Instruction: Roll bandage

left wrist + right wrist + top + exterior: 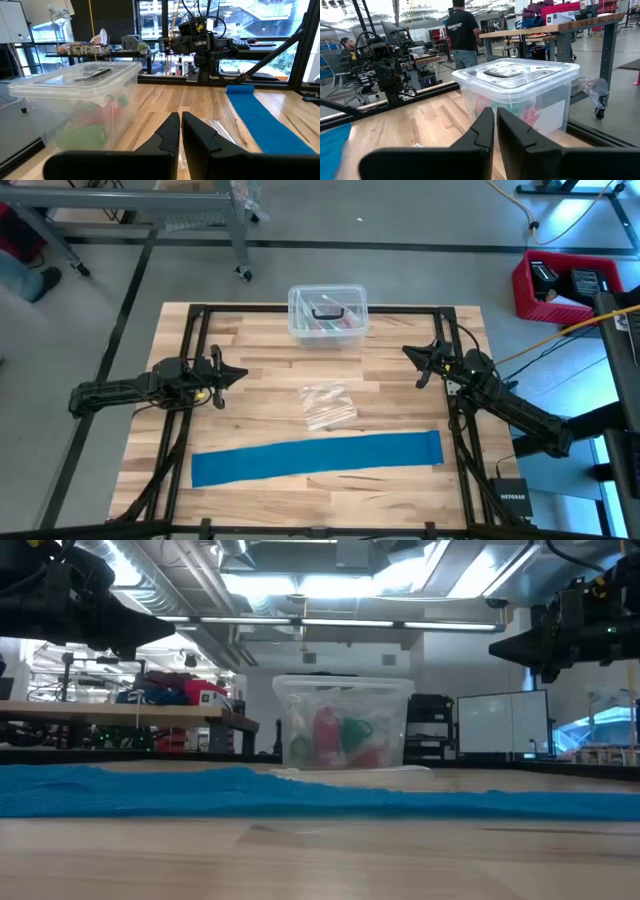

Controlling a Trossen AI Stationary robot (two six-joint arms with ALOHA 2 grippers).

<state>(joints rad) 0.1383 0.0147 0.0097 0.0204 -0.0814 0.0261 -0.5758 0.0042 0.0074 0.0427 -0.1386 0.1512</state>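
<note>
The bandage is a long bright blue band lying flat and unrolled across the near part of the wooden table; it also shows in the low view and the left wrist view. My left gripper is shut and empty, held above the table's left middle, far of the band's left end. My right gripper is shut and empty, held above the table's right middle, far of the band's right end. In the wrist views each pair of fingers stands closed, left and right.
A clear plastic lidded box with red and green things inside stands at the table's far middle edge. A small clear plastic bag lies at the table's centre, just far of the band. A red crate stands off the table, at the far right. A person stands in the room beyond.
</note>
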